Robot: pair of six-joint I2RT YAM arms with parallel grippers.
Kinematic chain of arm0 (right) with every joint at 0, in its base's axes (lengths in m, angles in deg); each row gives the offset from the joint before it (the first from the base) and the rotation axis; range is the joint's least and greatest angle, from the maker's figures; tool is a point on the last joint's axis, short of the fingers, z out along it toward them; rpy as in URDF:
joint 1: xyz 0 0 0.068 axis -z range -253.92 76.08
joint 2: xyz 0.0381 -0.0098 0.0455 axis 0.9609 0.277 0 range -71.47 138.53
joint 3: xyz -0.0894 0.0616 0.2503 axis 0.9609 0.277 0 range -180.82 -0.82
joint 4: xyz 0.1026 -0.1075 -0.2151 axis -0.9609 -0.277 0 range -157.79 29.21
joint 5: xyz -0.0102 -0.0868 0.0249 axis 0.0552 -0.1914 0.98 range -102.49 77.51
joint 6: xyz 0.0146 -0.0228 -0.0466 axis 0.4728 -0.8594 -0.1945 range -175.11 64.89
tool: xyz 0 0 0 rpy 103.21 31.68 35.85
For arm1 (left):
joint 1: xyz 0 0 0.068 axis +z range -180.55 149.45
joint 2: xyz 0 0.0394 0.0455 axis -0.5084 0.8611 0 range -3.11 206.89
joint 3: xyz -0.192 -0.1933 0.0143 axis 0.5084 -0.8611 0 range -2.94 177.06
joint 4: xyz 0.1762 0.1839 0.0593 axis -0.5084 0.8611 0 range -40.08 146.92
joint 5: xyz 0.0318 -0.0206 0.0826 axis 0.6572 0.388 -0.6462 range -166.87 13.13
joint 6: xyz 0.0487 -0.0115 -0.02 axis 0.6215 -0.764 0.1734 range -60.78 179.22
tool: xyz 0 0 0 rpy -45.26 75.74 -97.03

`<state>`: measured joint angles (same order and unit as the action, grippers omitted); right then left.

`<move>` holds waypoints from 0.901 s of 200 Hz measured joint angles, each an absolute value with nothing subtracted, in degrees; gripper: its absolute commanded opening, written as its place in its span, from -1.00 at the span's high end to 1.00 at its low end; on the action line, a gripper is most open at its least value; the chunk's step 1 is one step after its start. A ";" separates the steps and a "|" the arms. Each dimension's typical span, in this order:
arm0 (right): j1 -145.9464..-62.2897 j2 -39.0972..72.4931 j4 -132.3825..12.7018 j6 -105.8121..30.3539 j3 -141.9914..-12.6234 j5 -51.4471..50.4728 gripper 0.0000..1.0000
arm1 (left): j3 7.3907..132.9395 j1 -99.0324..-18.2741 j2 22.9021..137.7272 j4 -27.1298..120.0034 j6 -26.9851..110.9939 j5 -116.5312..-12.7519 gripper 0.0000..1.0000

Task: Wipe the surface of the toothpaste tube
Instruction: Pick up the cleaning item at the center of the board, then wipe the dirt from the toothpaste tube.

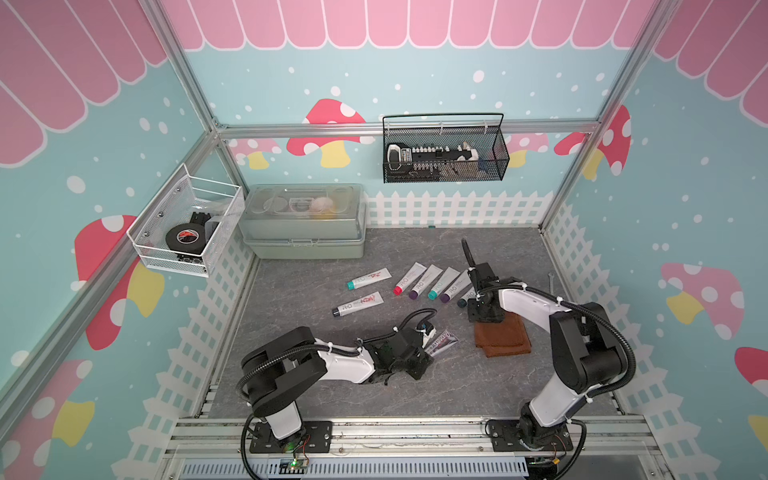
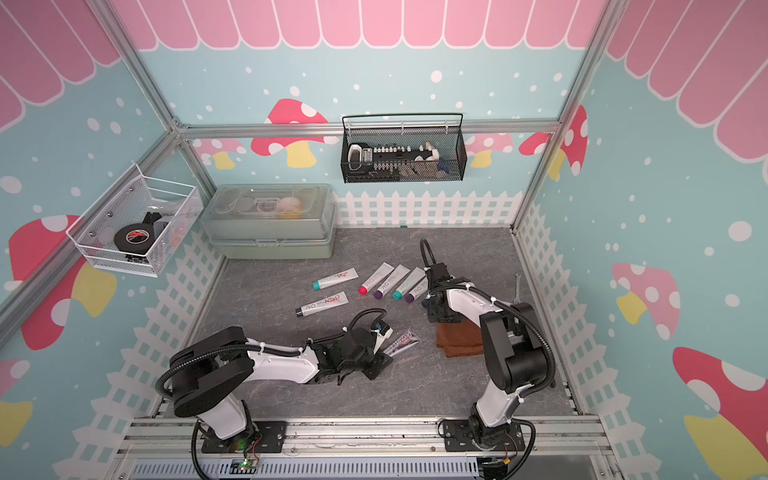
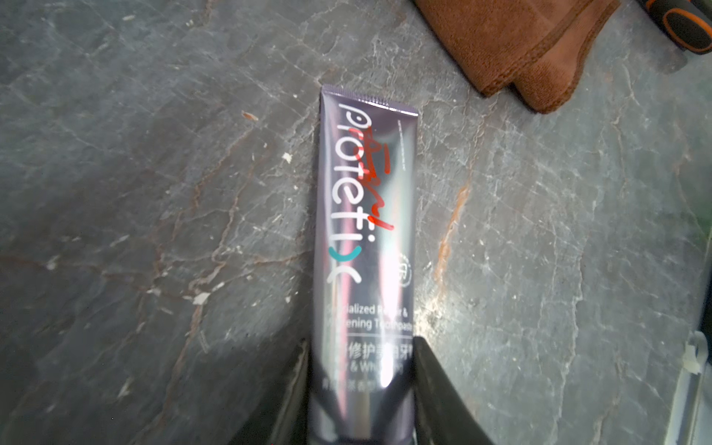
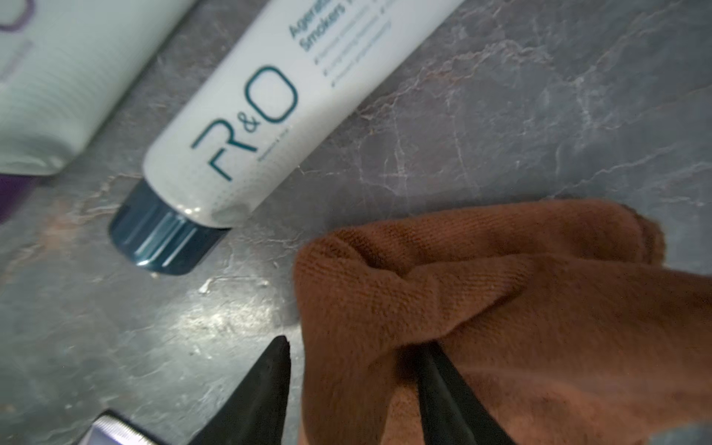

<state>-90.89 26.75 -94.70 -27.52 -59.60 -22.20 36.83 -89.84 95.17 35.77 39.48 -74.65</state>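
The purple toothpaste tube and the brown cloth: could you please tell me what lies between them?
Only bare tabletop lies between the purple toothpaste tube and the brown cloth, as the left wrist view shows.

I work over a grey marbled table (image 1: 332, 395). On it: a lidded box (image 1: 303, 224) at the back left, two white tubes (image 1: 369, 278) lying apart, a row of five tubes (image 1: 432, 282) side by side, a silver tube (image 3: 364, 231) nearer me, a brown cloth (image 1: 505, 338) near it, and a wrench (image 1: 551, 282) at the right edge.
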 measured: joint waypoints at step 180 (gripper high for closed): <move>-99.08 9.24 -93.72 -27.61 -47.86 6.96 0.84 | 38.36 -89.84 97.57 33.41 40.13 -72.09 0.30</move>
